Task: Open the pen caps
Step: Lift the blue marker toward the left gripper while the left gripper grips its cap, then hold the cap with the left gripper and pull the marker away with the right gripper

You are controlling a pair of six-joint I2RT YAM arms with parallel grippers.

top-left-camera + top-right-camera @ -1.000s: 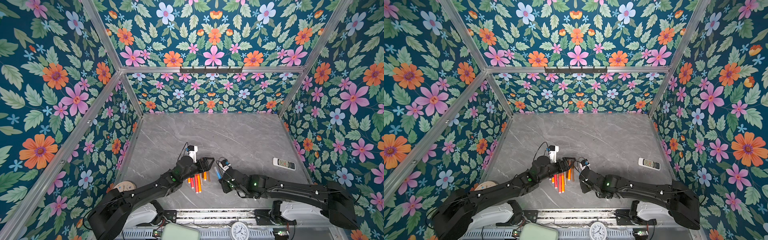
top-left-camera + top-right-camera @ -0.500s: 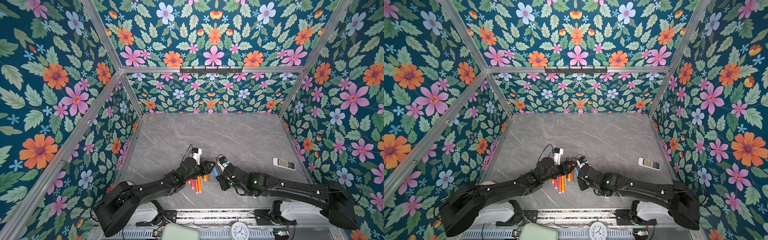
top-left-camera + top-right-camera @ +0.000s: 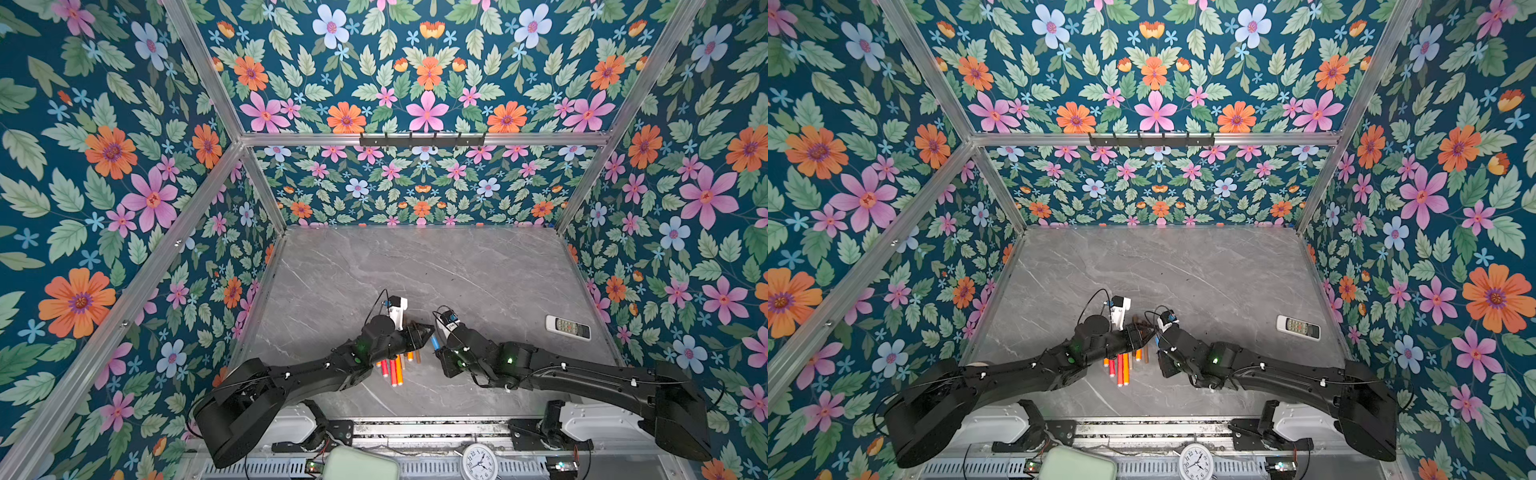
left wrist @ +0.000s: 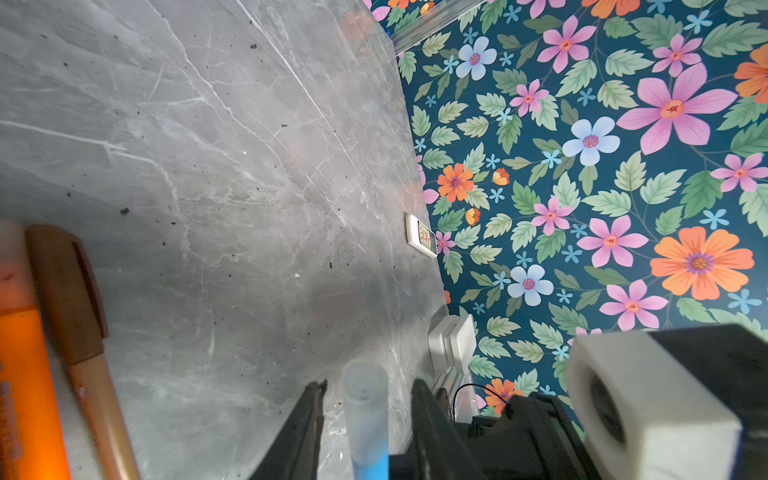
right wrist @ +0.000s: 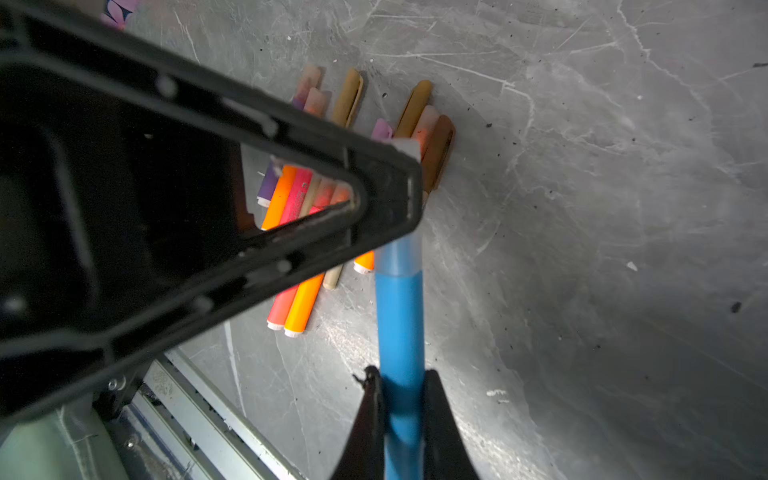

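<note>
My right gripper [image 5: 401, 374] is shut on the barrel of a light blue pen [image 5: 399, 316], held well above the table. That pen shows as a short blue bit [image 3: 435, 343] between the two grippers in both top views. Its frosted cap [image 4: 365, 399] points at my left gripper [image 4: 368, 384], whose jaws stand on either side of the cap with a narrow gap on each side. In a top view the left gripper [image 3: 424, 332] meets the right gripper [image 3: 439, 351] tip to tip. Several other pens [image 3: 395, 365], orange, pink, brown and purple, lie in a bunch under the left wrist.
A white remote control [image 3: 567, 327] lies near the right wall. A brown pen [image 4: 70, 299] and an orange pen [image 4: 25, 374] lie close beside the left gripper. A clock [image 3: 478, 463] and a pale green box [image 3: 361, 467] sit on the front rail.
My left gripper moved right from above the bunch of pens to the blue pen's cap, and its jaws narrowed around it. The right gripper shifted slightly toward the back wall, still holding the pen.
</note>
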